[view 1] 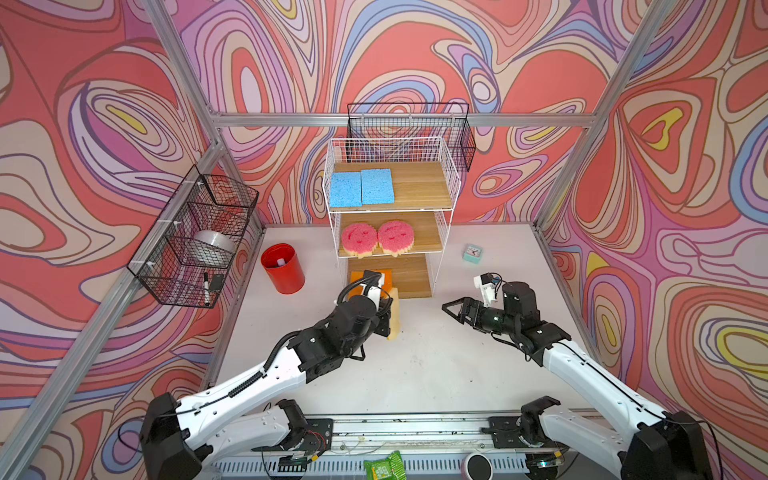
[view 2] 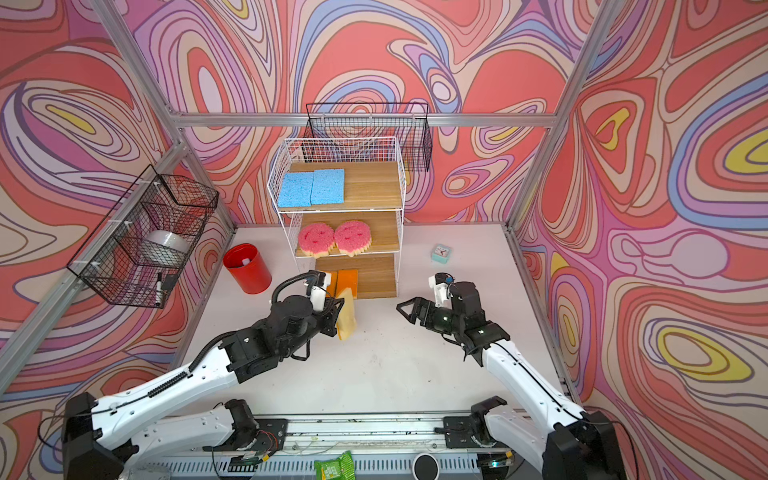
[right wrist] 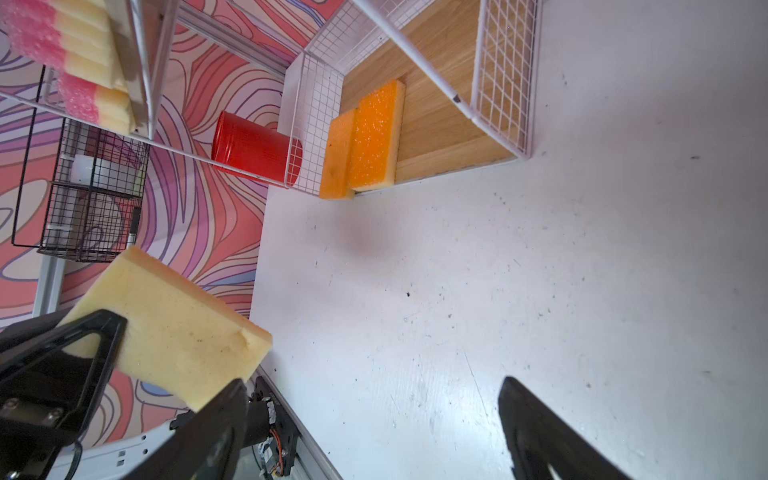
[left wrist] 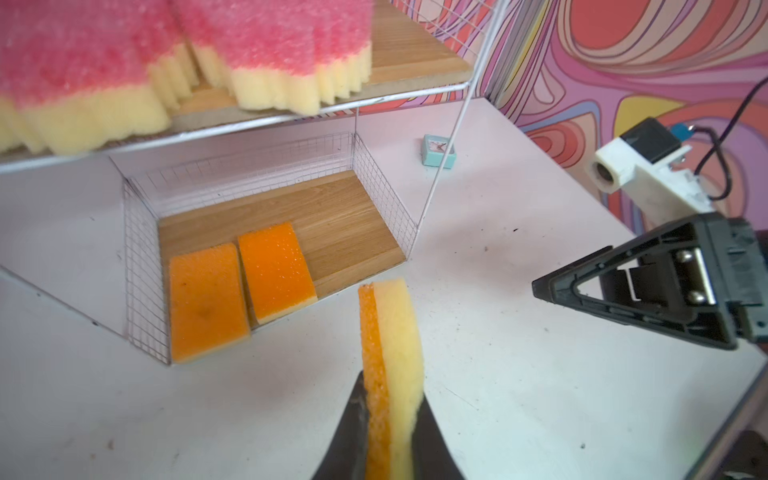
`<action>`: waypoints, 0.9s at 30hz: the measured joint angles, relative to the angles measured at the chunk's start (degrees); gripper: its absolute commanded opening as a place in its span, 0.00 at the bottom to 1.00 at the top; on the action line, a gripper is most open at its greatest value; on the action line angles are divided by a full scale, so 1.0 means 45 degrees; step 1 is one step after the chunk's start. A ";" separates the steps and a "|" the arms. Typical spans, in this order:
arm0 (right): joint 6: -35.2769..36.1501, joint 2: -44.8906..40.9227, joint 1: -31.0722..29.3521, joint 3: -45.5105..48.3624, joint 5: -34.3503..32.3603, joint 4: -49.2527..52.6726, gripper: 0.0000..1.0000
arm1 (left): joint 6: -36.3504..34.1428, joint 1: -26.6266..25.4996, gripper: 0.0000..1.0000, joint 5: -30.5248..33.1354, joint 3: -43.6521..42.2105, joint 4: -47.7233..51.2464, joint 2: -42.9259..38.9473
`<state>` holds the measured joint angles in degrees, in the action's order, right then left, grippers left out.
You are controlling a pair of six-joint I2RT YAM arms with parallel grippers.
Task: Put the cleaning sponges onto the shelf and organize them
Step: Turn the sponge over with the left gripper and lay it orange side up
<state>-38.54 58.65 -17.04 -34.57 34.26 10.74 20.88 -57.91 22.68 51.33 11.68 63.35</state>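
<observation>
Your left jaws pinch an orange-and-yellow sponge (left wrist: 395, 332) on edge above the surface (left wrist: 519, 395), just before the shelf (view 1: 453, 183). Two orange sponges (left wrist: 208, 299) (left wrist: 274, 270) lie side by side on its bottom board (left wrist: 345, 224). Your right jaws stand wide apart, empty. The green packet (view 1: 384, 467) has print too small to read.

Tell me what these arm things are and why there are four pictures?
They are two robot arms with pinchers called grippers. Two pictures look down from above; two come from cameras on the wrists. The left gripper pinches an orange-and-yellow sponge. The right gripper is open and empty. The shelf holds two blue sponges on top, two pink sponges in the middle, two orange sponges at the bottom. A red cup and a small clock stand on the white table.
</observation>
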 measured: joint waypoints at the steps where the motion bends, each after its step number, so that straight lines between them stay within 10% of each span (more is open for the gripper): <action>1: 0.0015 -0.0015 0.0005 -0.0015 0.0092 0.0058 0.98 | -0.0287 -0.0457 0.16 0.0457 0.0296 0.0136 0.0427; 12: 0.0121 0.0529 0.4153 -0.0481 0.0117 0.2152 0.95 | -0.2098 -0.3891 0.28 0.6664 0.3565 0.2424 0.8544; 19: 0.0131 0.1112 0.5697 -0.0476 0.0563 0.2705 0.96 | -0.2288 -0.4002 0.71 0.6897 0.4920 0.3026 1.0608; 27: 0.0175 0.1117 0.5697 -0.0534 0.0578 0.2914 0.96 | -0.2288 -0.4002 0.93 0.5833 0.5863 0.3123 1.1472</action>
<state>-37.76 63.68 8.60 -36.97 36.86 23.86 10.59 -75.92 48.93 77.71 25.74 114.98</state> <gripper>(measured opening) 0.957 0.874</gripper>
